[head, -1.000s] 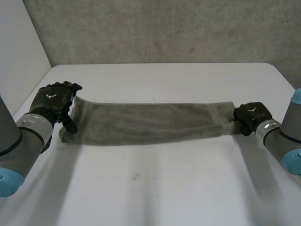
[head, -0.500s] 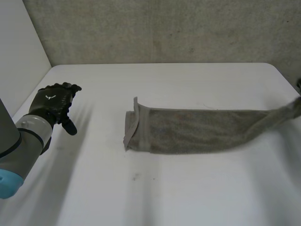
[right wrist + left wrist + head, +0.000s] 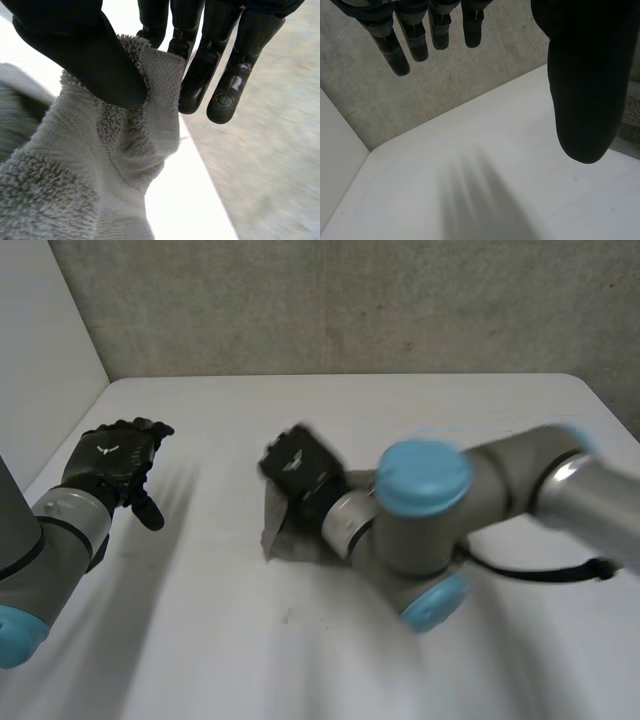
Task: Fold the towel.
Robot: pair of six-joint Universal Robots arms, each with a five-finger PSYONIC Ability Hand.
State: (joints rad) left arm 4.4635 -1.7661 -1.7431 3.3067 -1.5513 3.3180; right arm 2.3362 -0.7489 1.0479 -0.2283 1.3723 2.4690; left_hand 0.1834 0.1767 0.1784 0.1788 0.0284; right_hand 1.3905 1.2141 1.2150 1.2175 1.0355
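Head view first: the right arm (image 3: 470, 490) is reaching right across the middle of the table (image 3: 200, 640), and the right hand (image 3: 300, 472) sits over one end of the towel (image 3: 272, 530). Most of the towel is hidden under that arm, so I can't tell how flat it lies. The left hand (image 3: 112, 462) hovers well apart near the table's left edge, fingers relaxed, holding nothing. My worry is that nobody is pinning the towel's other end, so the fold could land crooked or bunch up under the arm. There's plenty of bare table toward the front and between the two hands. The left hand has less room, with the side wall (image 3: 60, 350) close by.

Left wrist view: fingers (image 3: 397, 55) straight, thumb (image 3: 585, 75) spread wide, nothing between them, just bare table below. The table's far edge meets the wall not far beyond the fingertips, so reaching forward is limited.

Right wrist view: the thumb (image 3: 85, 55) pinches a fold of towel (image 3: 125, 165) against the fingers (image 3: 200, 75). It looks like only a thin bit near the towel's edge is caught. If so, a quick pull could slip it free. The table's far edge shows well beyond the hanging cloth, so a dropped end should land on the table.
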